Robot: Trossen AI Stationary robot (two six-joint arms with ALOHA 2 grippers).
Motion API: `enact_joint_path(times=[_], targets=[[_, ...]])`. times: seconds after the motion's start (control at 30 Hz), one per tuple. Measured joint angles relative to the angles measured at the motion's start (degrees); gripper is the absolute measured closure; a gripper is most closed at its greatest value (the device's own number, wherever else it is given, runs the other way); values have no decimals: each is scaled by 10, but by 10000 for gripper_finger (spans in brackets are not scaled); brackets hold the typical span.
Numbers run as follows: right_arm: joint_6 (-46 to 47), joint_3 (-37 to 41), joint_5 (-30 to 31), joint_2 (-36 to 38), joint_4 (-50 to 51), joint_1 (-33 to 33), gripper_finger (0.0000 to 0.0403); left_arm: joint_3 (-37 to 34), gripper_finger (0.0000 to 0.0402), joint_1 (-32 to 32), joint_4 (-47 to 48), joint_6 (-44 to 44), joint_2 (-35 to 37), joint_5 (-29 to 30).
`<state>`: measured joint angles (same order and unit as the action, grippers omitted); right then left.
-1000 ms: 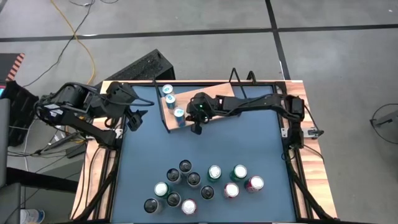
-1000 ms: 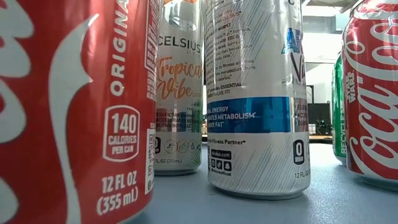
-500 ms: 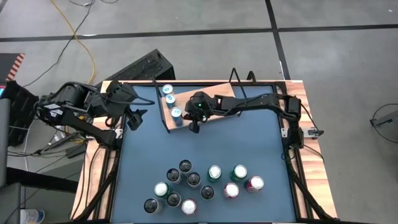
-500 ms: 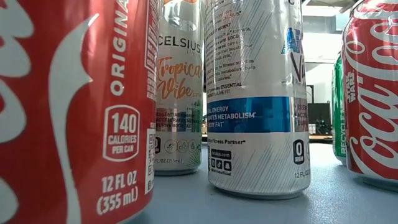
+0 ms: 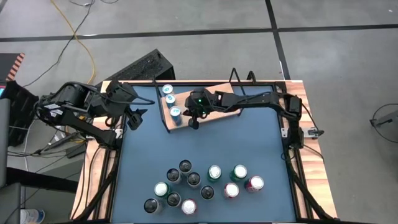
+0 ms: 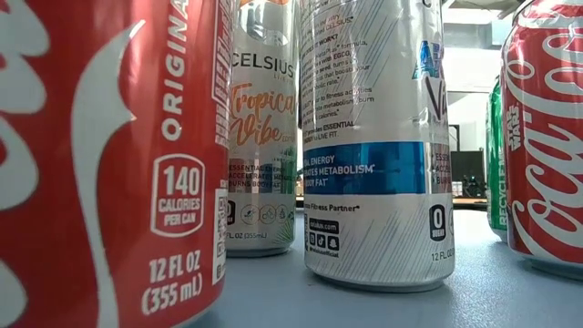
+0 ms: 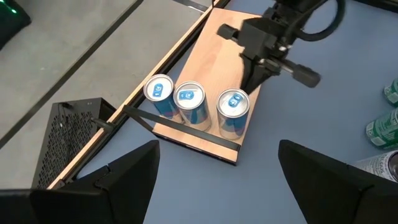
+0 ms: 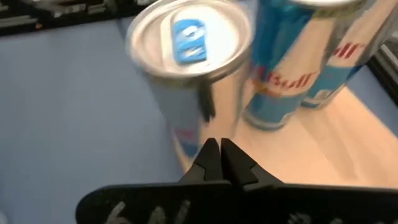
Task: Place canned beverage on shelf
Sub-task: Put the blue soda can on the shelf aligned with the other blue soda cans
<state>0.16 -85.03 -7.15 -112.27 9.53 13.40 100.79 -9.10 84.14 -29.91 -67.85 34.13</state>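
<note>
The right hand is seen over the shelf, just beside the nearest of three blue-and-silver cans standing in a row along the shelf's left end. Its fingers are pressed together with nothing between them, and their tips are pointed at the side of that can; whether the can is actually touched cannot be told. In the left wrist view the same hand is shown angled down behind the third can, all three cans standing upright on the light-wood board.

The left hand is held off to the left edge of the blue desk, well apart from the shelf, with its fingers spread wide and nothing held.

A cluster of other cans is left standing on the near part of the desk, among them a red cola can and a white can with a blue band.
</note>
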Motion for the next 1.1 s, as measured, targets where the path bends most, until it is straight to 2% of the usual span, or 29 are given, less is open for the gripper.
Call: enact_joint_path(times=[0.13,0.33,1.1], targets=[[7,0,12,1,28,-15,403,0,86,0,0,0,0,0],[11,-1,10,-14,-12,-27,403,0,86,0,0,8,0,2],[13,0,12,-13,-41,15,403,0,86,0,10,11,0,11]])
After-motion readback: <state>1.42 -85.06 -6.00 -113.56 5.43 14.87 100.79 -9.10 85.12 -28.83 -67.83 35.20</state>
